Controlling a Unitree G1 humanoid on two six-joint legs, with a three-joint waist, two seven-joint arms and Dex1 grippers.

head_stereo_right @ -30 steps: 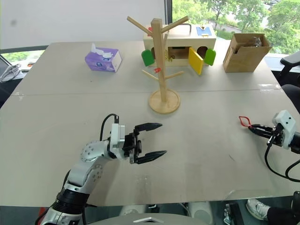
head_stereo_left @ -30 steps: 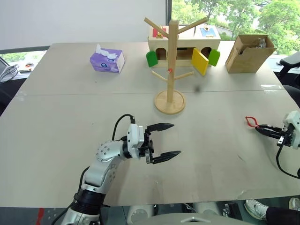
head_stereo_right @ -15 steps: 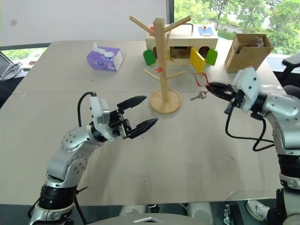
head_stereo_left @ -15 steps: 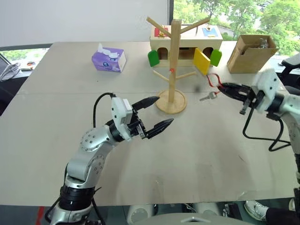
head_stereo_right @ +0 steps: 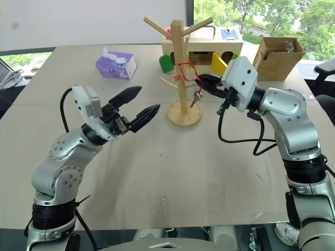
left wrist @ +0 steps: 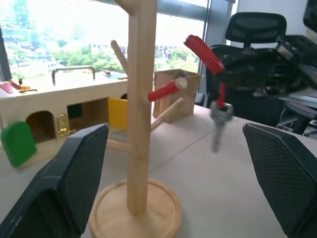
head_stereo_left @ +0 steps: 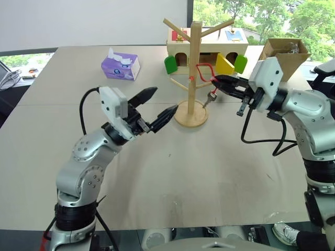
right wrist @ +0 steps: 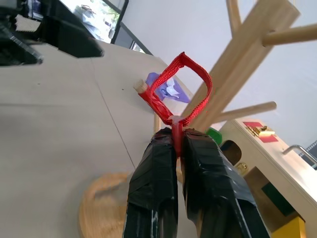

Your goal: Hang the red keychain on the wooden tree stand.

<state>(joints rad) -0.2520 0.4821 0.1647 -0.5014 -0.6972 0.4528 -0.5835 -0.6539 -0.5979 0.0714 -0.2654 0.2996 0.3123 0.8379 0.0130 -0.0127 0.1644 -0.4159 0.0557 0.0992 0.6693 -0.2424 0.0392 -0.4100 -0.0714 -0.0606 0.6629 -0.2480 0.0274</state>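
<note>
With the right gripper [head_stereo_left: 219, 80] now swung in from the right edge to frame centre, jaws clamped on the red keychain [head_stereo_left: 205, 70], the loop sits right beside the wooden tree stand [head_stereo_left: 191, 73], key dangling below. Big change: strap was low over the bench a sec ago, now at peg height, so hanging looks close; not yet on a peg. Left gripper [head_stereo_left: 157, 104] has risen too, jaws wide, nothing held. Pale bench [head_stereo_left: 172, 172], tissue box [head_stereo_left: 120, 67] upper left, toy house [head_stereo_left: 207, 44] and cardboard box [head_stereo_left: 280, 52] behind, trees thru window
</note>
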